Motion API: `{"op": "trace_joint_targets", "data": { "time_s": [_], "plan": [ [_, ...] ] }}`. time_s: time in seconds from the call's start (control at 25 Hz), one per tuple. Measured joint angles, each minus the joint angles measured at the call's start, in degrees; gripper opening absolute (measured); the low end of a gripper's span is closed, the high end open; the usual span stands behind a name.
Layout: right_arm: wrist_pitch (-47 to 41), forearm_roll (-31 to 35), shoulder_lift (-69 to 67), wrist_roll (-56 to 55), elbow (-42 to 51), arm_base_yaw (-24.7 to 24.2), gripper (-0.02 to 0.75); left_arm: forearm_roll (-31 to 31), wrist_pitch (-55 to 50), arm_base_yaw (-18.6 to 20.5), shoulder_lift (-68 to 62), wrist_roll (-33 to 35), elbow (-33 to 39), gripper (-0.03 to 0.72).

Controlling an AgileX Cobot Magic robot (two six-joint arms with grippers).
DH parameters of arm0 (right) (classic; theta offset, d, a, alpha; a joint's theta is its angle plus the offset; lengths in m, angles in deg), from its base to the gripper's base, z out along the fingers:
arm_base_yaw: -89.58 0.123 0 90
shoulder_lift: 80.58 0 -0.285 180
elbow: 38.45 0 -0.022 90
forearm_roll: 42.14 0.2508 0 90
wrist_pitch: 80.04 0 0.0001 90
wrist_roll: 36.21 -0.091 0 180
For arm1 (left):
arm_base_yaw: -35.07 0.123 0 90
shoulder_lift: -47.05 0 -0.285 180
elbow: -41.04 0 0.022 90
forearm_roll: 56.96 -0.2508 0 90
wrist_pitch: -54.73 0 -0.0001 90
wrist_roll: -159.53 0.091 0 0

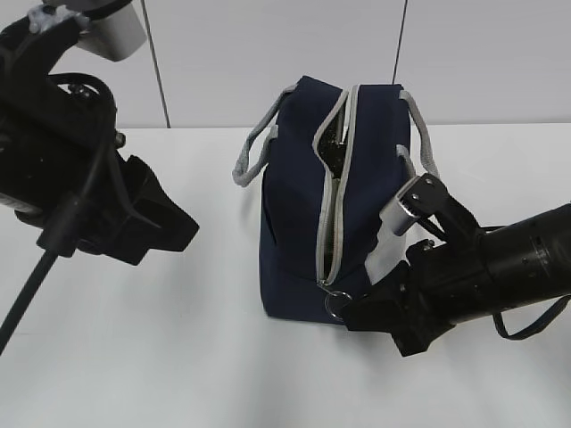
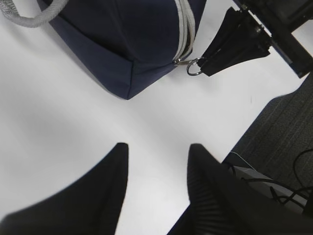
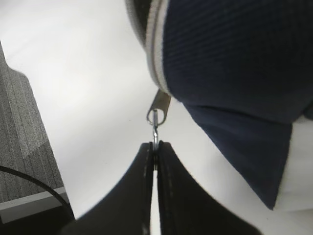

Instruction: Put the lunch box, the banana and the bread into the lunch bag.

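White tabletop (image 1: 178, 357) meets a pale wall; grey carpet lies beyond its edge. On it stands the lunch bag (image 1: 299, 223), its zip ring (image 3: 155, 120) pinched by the right gripper (image 3: 155, 149). Well apart, the left gripper (image 2: 156, 169) hangs parted, empty.

The lunch bag (image 1: 299, 223) is stood upright on the table (image 1: 178, 357), near its middle. The zip ring (image 1: 335, 301) is found at the bag's lower near end, at the foot of the zipper (image 1: 332, 192). The right gripper (image 1: 350, 314) is placed just right of that end, at the ring. The left gripper (image 1: 169, 223) is positioned well apart, left of the bag.
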State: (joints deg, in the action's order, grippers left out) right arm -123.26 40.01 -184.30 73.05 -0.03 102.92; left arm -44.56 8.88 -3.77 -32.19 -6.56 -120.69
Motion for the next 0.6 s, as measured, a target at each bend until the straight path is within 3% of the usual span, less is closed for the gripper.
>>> {"op": "trace_joint_targets", "data": {
  "time_s": [0.28,0.6],
  "plan": [
    [0.6,-6.7,1.8,-7.4,0.0,0.0,-0.016,0.7,0.0,0.0,0.0,0.0,0.0,0.299],
    [0.6,-7.5,7.0,-8.7,-0.8,0.0,-0.016,1.3,0.0,0.0,0.0,0.0,0.0,0.291]
  ]
}}
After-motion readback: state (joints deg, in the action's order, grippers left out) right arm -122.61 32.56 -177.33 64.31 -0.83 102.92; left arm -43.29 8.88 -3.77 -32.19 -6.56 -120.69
